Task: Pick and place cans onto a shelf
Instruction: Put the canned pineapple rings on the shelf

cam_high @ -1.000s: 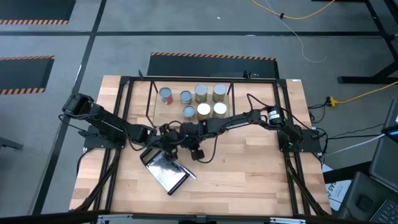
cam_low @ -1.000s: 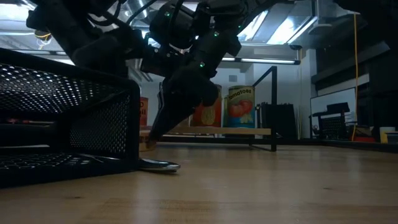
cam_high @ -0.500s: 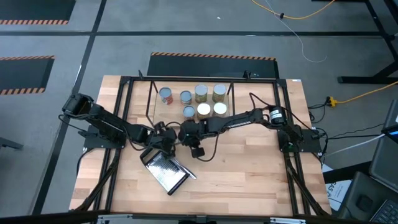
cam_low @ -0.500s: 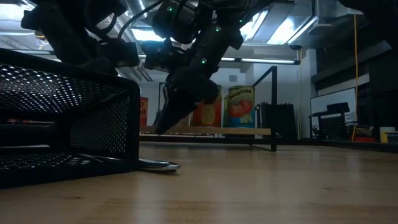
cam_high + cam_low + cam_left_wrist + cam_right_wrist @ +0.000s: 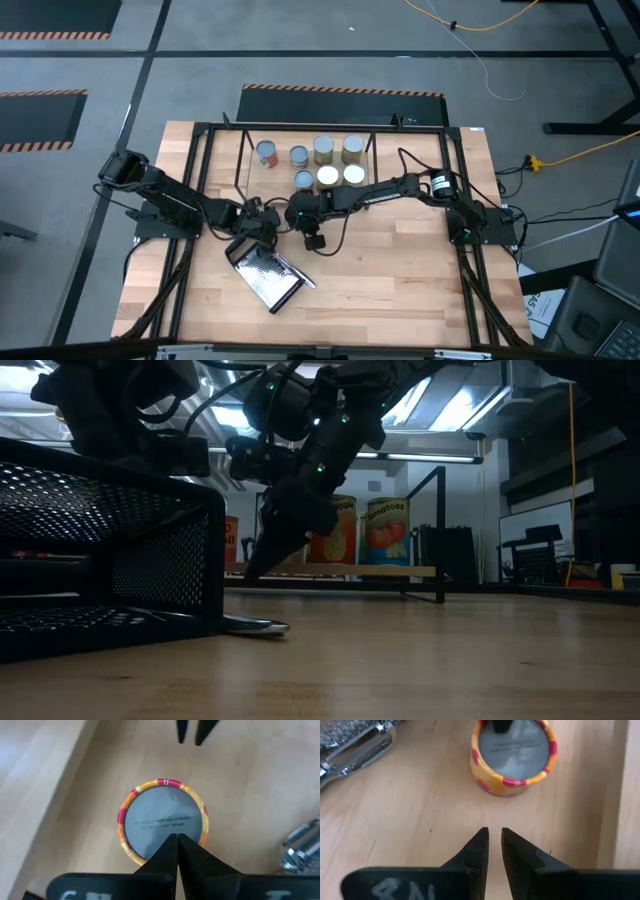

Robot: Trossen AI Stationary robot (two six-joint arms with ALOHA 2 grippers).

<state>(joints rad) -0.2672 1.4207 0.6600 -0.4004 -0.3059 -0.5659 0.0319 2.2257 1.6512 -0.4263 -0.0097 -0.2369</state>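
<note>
A small can (image 5: 162, 822) with a grey top and a yellow-and-red label stands upright on the wooden table, between my two grippers. My left gripper (image 5: 176, 840) is shut, and its tips slant down over the can's top. My right gripper (image 5: 493, 840) stands a little way off on the can's (image 5: 512, 755) other side, its fingers a narrow gap apart with nothing between them. The shelf (image 5: 243, 160) at the table's far side bears several cans (image 5: 323, 150) standing upright on its board. My left gripper's shut fingertips (image 5: 170, 845) point slantwise down over the can's grey top (image 5: 155, 820), near the edge on that arm's side. I cannot tell whether they touch the top or stand just above it. The can rests upright on the table.
A black mesh tray with shiny metal things in it lies on the table just near of the two grippers; one shiny end (image 5: 350, 740) is close to the can. A black frame (image 5: 200, 160) edges the table. Bare wood (image 5: 400, 270) lies to the near right.
My left gripper has tipped more steeply downward above the small can and shifted slightly. The can has moved a little to the left.
</note>
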